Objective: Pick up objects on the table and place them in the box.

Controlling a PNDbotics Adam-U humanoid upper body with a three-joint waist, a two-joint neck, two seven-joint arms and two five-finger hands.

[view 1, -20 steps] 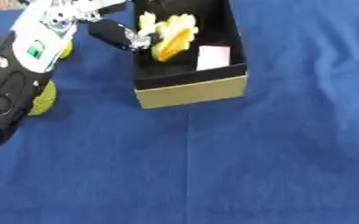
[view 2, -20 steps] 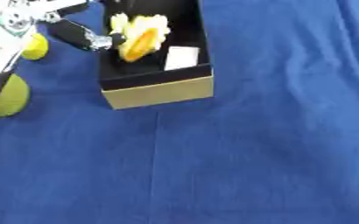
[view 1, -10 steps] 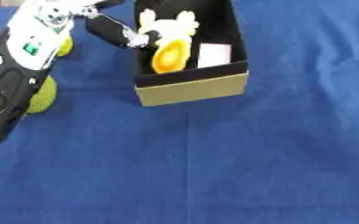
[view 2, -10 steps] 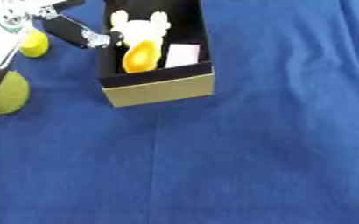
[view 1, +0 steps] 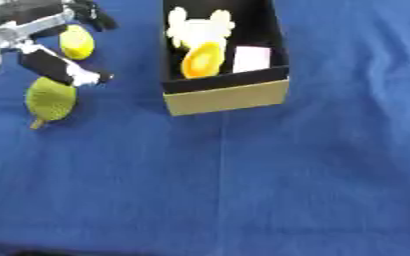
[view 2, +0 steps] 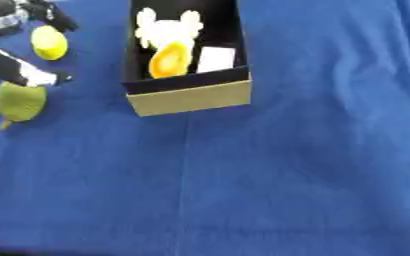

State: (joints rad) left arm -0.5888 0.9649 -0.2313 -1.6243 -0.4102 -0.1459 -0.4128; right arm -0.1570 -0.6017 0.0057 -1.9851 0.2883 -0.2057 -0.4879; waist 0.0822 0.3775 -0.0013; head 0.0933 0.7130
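1. The left robot hand (view 1: 47,47) shows at the upper left, spread open and holding nothing — one black finger reaches along the top edge past the yellow lemon-like fruit (view 1: 76,42), and a white-tipped finger (view 1: 67,69) points right, over the top of the green fruit (view 1: 50,98).
2. A second ago this robot hand was at the box's left wall, with the yellow-and-white toy (view 1: 200,42) at its fingertips; now it has drawn back to the left, well apart from the box (view 1: 229,96), and the toy lies inside.
3. The toy rests near the box's near wall, its orange-yellow part toward that wall, just beside a small white card (view 1: 251,58) on the black floor of the box.
4. The two fruits lie on the blue table (view 1: 243,185), left of the box — the yellow one farther back, the green one nearer, its stub of stem pointing down-left.
5. No writing can be read on the card, the box's tan front wall or the robot hand.
6. The left arm enters from the upper left corner, silver links showing behind the fingers.
7. The right robot hand appears in neither view.
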